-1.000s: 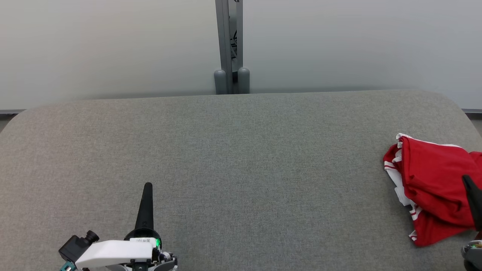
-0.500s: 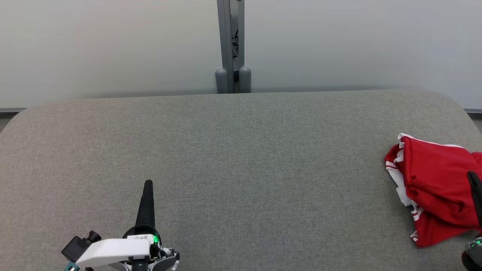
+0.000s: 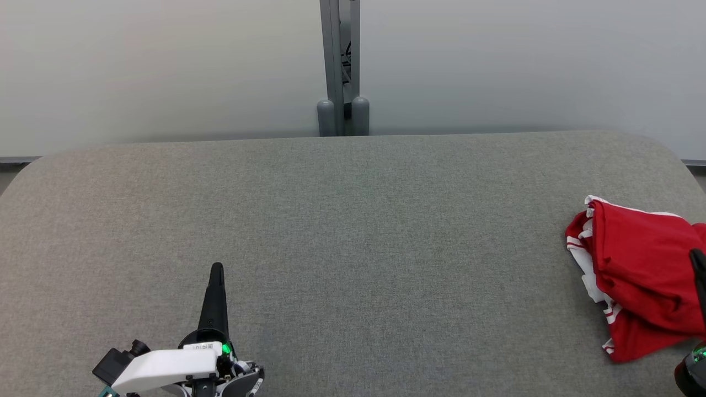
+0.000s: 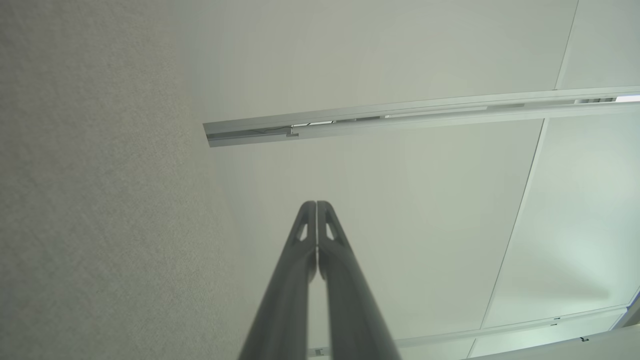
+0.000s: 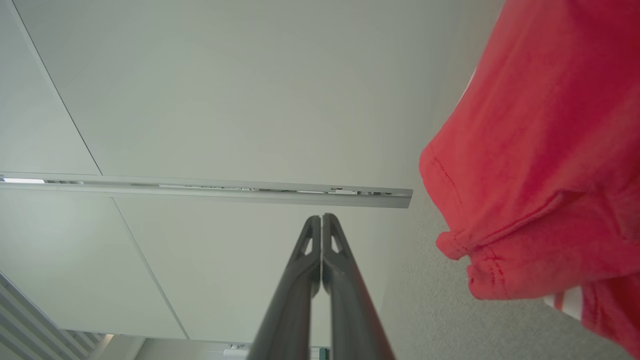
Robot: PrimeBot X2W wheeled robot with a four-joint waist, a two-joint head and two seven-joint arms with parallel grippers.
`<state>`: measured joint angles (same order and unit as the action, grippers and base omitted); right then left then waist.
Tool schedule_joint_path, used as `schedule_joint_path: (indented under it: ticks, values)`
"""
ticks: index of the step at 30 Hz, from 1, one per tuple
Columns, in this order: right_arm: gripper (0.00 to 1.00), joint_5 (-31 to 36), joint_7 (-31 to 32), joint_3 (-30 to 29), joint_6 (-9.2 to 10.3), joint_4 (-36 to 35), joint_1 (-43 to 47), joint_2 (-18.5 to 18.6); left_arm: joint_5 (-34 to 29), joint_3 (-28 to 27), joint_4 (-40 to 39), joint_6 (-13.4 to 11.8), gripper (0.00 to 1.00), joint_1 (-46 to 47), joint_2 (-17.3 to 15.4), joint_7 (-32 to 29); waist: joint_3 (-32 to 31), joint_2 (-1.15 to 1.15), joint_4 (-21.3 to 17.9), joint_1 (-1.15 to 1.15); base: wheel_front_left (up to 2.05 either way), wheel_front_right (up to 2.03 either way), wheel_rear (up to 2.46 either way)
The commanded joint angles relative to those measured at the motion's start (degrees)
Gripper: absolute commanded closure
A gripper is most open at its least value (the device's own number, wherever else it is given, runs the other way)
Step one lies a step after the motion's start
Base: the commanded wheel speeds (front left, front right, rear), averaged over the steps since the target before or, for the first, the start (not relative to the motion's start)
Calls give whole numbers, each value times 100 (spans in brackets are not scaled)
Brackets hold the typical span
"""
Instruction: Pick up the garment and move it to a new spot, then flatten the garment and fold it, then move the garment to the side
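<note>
Red crumpled cloth garment [image 3: 640,275] with white striped trim lies bunched at the right edge of the grey fabric-covered desk [image 3: 353,231]. The right gripper [image 5: 320,217] sits just beside it, its dark fingers pressed together and empty. Near the desk's front-left corner the left gripper [image 3: 216,268] is likewise closed on nothing, well apart from the garment.

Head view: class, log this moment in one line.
garment: bunched, table right end | left gripper: shut, empty | right gripper: shut, empty

Right fingers [image 3: 701,281] stayed beside the garment [image 3: 634,264]; left fingers [image 3: 215,298] stayed in place.
</note>
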<state>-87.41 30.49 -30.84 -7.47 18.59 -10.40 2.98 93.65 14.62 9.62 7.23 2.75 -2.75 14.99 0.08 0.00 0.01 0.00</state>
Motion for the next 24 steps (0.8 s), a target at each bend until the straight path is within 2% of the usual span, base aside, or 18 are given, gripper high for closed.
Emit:
schedule_joint_path:
  ticks: [1, 24]
  values:
    - [100, -48, 16, -4, -4, -4, -67, 46, 29, -8, -1, 34, 100, 87, -12, 8, 0, 0, 0, 0, 0, 0, 0]
    - [100, -47, 2, 11, -4, -5, -60, 51, 30, -9, 0, 36, 100, 87, -12, 8, 0, 0, 0, 0, 0, 0, 0]
